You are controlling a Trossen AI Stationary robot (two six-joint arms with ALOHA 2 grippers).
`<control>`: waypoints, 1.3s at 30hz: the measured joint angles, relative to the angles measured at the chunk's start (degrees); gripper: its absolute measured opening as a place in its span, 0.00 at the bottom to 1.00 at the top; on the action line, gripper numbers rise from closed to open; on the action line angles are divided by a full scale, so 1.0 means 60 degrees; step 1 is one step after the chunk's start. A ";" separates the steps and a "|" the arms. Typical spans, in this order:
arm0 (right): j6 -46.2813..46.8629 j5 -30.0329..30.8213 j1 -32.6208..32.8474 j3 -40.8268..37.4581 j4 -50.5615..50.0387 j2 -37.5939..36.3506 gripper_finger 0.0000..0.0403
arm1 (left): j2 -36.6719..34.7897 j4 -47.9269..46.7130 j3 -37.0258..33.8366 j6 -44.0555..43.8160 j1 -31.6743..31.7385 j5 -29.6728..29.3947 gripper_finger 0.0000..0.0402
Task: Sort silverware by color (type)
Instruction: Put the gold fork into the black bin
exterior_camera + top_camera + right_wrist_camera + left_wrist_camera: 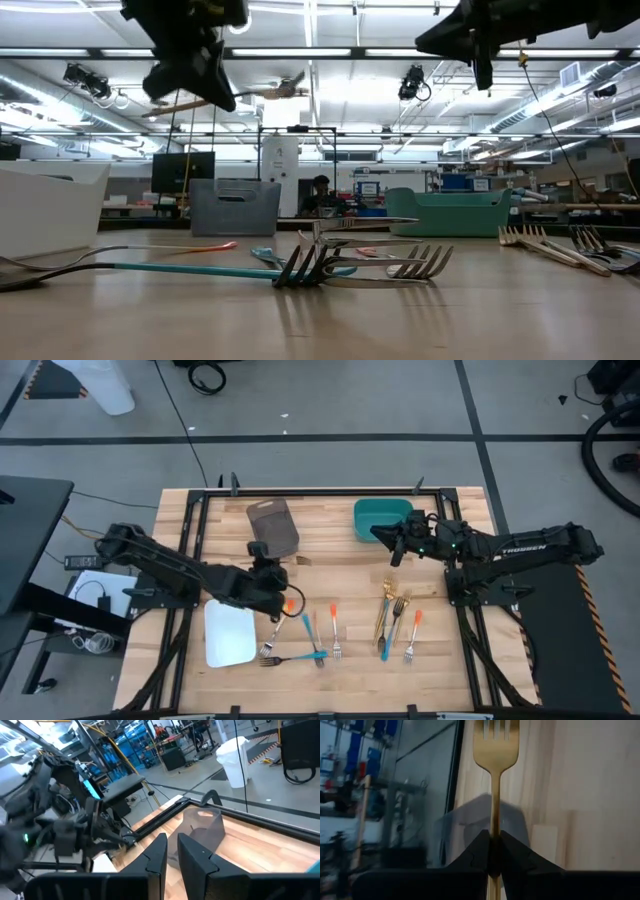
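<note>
Glossy gold metal fork [495,750]; pale wooden table [330,560], seemingly matt.

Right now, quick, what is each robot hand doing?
Left gripper: jaws closed on a gold fork, lifted above the table.
Right gripper: holding nothing, jaws slightly apart, up near the teal tray.

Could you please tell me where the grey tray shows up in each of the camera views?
High view: grey tray at the table's far edge, left of centre, beside the teal tray.
Low view: grey tray in the background, left of centre; teal tray to its right.
Left wrist view: behind the held gold fork, grey tray.
Right wrist view: grey tray just beyond the fingers.
Shared landmark: the teal tray, in the high and low views.
</note>
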 joint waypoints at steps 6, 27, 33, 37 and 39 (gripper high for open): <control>0.0113 0.0420 0.0242 -0.0001 -0.0008 0.0247 0.14 | -0.1409 0.1442 -0.0731 0.0772 0.0053 0.0612 0.09; 0.0340 0.0351 0.0418 0.0000 0.0673 0.1725 0.14 | -0.2196 0.3326 -0.1724 0.1877 0.0703 0.1800 0.09; -0.0138 0.0345 0.0526 0.0000 0.2095 0.2787 0.14 | -0.2178 0.3352 -0.1724 0.1602 0.0703 0.1801 0.09; -0.1478 0.0298 0.0523 0.0000 0.3320 0.3318 0.14 | -0.2174 0.3281 -0.1724 0.1541 0.0703 0.1775 0.09; -0.2055 0.0224 0.0604 0.0004 0.3617 0.3360 0.14 | -0.2188 0.3208 -0.1724 0.1485 0.0703 0.1689 0.09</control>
